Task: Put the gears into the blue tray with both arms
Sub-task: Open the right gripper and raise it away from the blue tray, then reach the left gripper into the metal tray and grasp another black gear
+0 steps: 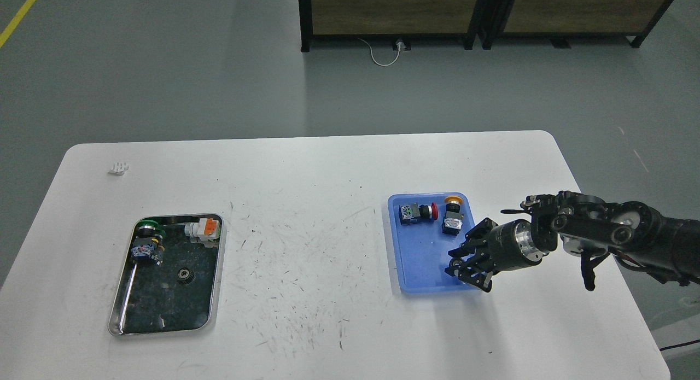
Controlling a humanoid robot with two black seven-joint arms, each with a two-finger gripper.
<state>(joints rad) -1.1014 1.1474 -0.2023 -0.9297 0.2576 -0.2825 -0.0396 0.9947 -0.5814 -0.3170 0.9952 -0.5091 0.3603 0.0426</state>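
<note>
One gear (187, 275), small, black and toothed with a silvery hub, lies on the dark bottom of the metal tray (216, 292) at the left. The blue tray (415, 270) sits right of the table's middle. My right arm reaches in from the right edge. My right gripper (468, 258) hovers over the blue tray's near right corner, a small black gear at its fingertips. It hides that corner of the tray. My left arm is out of view.
In the blue tray lie a red-capped switch (416, 212) and a yellow-capped switch (453, 218). The metal tray also holds a green-capped switch (146, 239) and an orange-and-white part (204, 228). A small white piece (119, 167) lies at the far left.
</note>
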